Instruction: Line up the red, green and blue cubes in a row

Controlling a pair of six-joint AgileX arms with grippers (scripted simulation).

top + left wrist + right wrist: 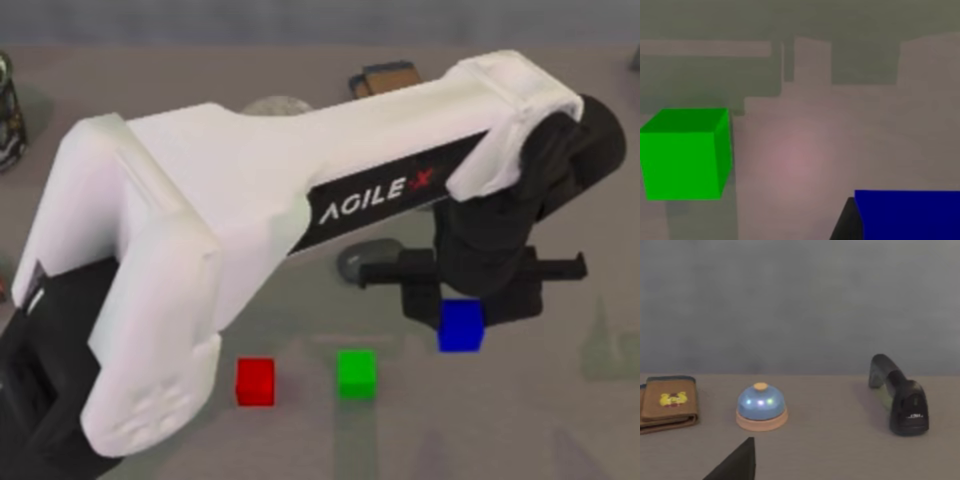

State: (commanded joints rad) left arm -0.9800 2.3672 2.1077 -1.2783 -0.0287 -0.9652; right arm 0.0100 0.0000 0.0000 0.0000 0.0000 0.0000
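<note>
Now, arm label: "AGILE-X" on the white left arm link.
Left gripper (462,300): above the worktop (560,420), fingers pinching the blue cube (461,326).
Green cube (356,373): on worktop, left of blue.
Red cube (255,381): left of green, same row.
Right gripper: only a finger tip seen, in the right wrist view.

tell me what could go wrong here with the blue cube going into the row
The left gripper holds the blue cube higher in the top view than the red cube and green cube; released here, it may break the row. Moved toward the green cube carelessly, it might knock it.
</note>
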